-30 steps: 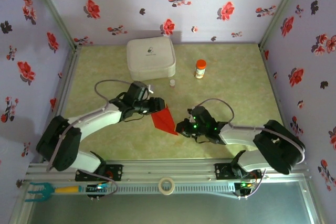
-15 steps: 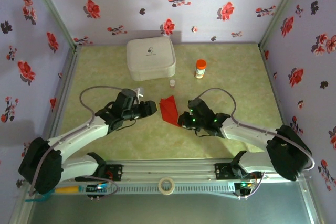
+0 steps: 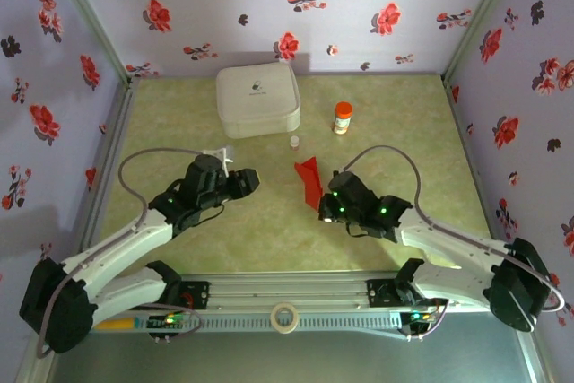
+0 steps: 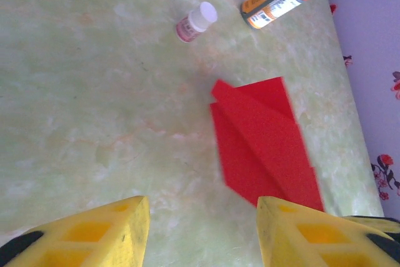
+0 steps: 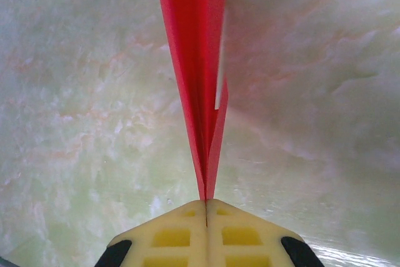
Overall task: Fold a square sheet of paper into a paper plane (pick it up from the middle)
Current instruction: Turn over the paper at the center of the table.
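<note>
Your right gripper clamps the paper plane by its near end, so it stands edge-up over mid-table; your left gripper hovers to its left, fingers apart and empty, drawing away from the plane.

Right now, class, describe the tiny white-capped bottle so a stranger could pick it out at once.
Find the white rounded case at the back of the table. Just in front of its right corner stands the tiny bottle, left of an orange-capped bottle. It is the smaller of the two, with a white cap and pinkish body.
</note>
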Controlling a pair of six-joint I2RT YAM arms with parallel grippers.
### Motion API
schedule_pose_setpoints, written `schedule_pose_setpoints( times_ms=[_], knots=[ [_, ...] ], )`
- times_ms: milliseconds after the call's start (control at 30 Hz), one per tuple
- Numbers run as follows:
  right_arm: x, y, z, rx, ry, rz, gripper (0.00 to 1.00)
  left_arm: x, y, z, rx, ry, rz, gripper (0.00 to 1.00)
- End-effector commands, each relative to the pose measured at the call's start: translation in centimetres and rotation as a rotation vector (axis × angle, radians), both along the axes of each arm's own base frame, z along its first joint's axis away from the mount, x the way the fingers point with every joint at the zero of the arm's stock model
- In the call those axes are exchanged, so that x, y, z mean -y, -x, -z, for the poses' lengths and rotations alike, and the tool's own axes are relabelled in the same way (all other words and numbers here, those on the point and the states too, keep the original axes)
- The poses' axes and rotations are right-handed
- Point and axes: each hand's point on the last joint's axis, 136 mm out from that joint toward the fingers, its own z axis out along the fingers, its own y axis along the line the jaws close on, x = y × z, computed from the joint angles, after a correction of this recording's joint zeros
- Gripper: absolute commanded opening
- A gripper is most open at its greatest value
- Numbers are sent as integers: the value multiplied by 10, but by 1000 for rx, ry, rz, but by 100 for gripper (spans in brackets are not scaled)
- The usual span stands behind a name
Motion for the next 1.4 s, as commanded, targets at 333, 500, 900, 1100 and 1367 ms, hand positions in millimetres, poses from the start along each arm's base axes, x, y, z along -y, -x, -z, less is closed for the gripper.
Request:
schedule_pose_setpoints(
  times_ms=[333, 500, 900, 1100, 1367],
  knots=[
    [52, 4, -17, 60, 385, -21, 2, -43, 5, -8, 23, -179, -91, 50],
    [58, -2, -21, 92, 460, -6, 2, -49, 2, -18, 72, -195, -113, 52],
    [71, -6, -26, 112, 629, -4, 3, -59, 4, -20, 116, -164, -153, 55],
    [69, -9, -28, 172, 744, -14, 3, -62, 3, -18, 69, -168, -168, 59],
    [39, -9, -9, 225, 846, -124, 4, -69, 2, -24, 64, -189, -183, 67]
  ],
)
